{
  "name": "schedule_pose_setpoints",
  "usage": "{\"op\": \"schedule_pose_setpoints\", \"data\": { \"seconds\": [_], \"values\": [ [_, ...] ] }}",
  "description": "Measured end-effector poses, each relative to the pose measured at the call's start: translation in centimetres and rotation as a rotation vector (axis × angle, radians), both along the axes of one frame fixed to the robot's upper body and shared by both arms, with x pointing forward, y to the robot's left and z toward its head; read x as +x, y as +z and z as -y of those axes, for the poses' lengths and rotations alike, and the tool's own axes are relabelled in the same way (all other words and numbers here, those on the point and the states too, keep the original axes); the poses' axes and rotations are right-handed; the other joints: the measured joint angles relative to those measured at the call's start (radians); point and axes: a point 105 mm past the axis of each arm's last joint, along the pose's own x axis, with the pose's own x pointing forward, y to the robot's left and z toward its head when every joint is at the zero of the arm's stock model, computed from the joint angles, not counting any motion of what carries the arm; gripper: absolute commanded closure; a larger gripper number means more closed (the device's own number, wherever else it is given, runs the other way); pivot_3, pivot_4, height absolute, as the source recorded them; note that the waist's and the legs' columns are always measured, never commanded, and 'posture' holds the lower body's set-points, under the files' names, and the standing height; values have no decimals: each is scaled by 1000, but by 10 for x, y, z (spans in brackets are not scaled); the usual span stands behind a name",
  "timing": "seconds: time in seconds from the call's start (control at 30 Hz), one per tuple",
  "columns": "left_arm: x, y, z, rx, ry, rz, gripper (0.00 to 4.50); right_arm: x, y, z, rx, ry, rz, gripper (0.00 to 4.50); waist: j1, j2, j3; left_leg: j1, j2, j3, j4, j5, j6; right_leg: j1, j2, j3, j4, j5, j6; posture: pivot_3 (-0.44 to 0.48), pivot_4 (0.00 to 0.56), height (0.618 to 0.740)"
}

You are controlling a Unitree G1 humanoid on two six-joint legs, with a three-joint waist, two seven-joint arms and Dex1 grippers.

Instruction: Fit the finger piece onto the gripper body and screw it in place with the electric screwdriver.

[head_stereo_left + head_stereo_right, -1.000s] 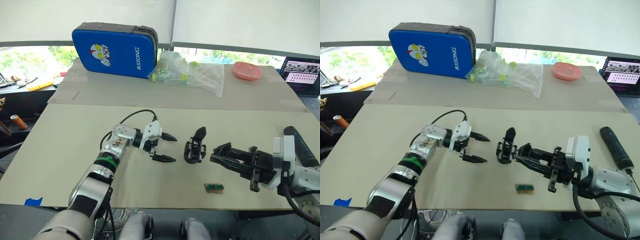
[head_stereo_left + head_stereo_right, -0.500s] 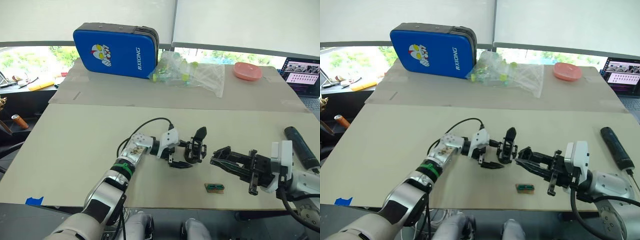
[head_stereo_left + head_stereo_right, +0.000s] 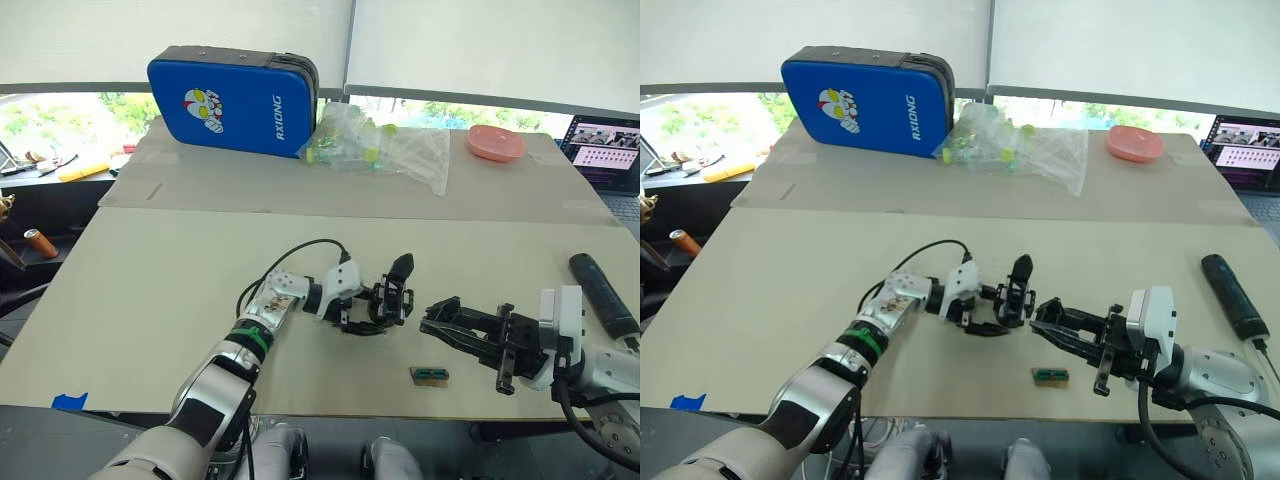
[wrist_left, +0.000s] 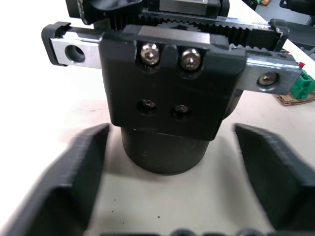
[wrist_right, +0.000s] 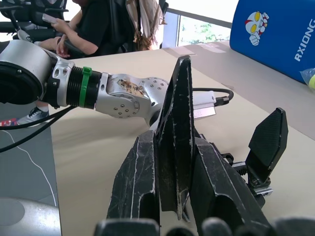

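The gripper body [image 3: 392,297] stands on the tan table [image 3: 150,290], its one black pointed finger sticking up. My left gripper [image 3: 372,310] is open, and its fingers [image 4: 74,177] straddle the body's round base [image 4: 162,152] without clamping it. My right gripper [image 3: 432,318] hovers just right of the body and is shut on the finger piece [image 5: 178,132], a tapered black piece pointing toward the body's finger [image 5: 268,132]. The electric screwdriver [image 3: 603,295] lies on the table at the far right.
A small green connector block [image 3: 428,375] lies near the front edge below my right gripper. At the back are a blue case [image 3: 232,100], a clear plastic bag [image 3: 380,150], a pink dish [image 3: 495,142] and a laptop [image 3: 605,150]. A person [image 5: 93,24] sits beyond the table.
My left gripper has moved right across the table to the gripper body and now brackets its base. My right gripper, still holding the finger piece, has barely shifted.
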Motion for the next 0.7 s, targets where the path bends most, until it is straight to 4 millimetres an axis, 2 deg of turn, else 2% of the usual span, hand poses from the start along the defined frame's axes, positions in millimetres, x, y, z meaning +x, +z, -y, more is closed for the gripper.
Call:
{"op": "schedule_pose_setpoints", "data": {
  "seconds": [0.03, 0.33, 0.5, 0.7],
  "values": [
    [0, 0, 0, -1, -1, -1, 2192, 0, 0, 0, 0, -1, 0, 4060, 1, 0, 0, 0, 0, 0, 0, 0, 0, 0, 0, 0, 0, 0, 0, 0, 150, 740],
    [-1, -1, 2, 8, -6, 6, 2186, 2, 0, -4, -10, 11, 11, 4060, 7, 0, 0, 0, -1, 0, 0, 0, 0, 0, 0, 0, 0, 0, 0, 0, 150, 740],
    [-1, -2, 1, 26, -10, 19, 2186, 16, 1, -14, -12, 62, 58, 4061, 8, 0, 0, 1, -1, 0, 0, 0, 0, 0, 2, 0, 0, 0, 0, 0, 150, 740],
    [-1, -2, 1, 44, -16, 31, 2186, 34, -8, -16, -35, 103, 53, 4061, 8, 0, 0, 1, -2, 0, 0, 0, 1, 0, 1, -1, 1, 0, 0, 0, 150, 740]
  ]
}}
